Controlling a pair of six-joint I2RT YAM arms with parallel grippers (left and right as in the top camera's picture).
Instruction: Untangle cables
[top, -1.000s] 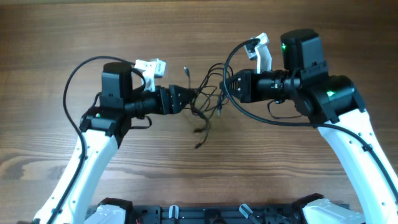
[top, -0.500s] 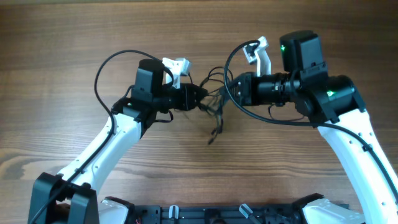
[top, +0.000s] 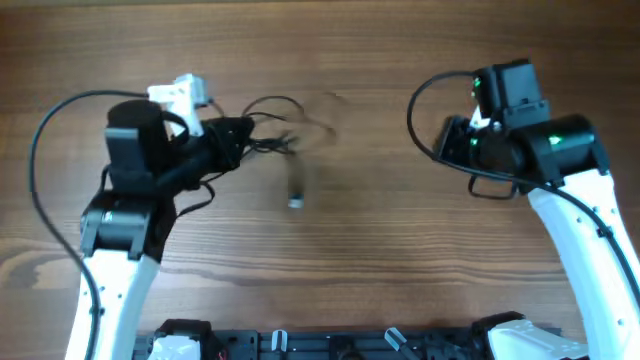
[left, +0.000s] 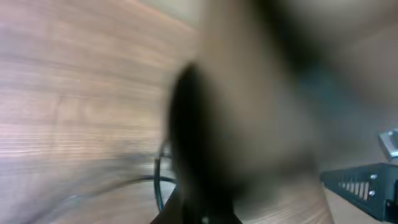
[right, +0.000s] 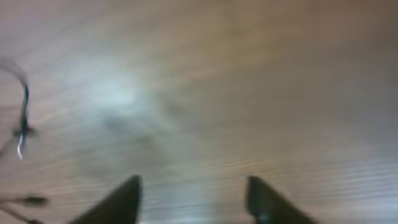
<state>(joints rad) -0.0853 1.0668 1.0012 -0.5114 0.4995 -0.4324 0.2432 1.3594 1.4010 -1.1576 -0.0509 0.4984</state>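
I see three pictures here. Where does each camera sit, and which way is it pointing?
Overhead: fixed above the table, looking straight down; both arms show, the left fingers gripping the cables.
Left wrist: rides the left arm, well above the wood; badly blurred, with a dark shape, perhaps its own fingers.
Right wrist: rides the right arm, facing the tabletop; the right fingers show spread apart at the bottom edge.
Shared: overhead and right wrist both catch the cables and the same wood.
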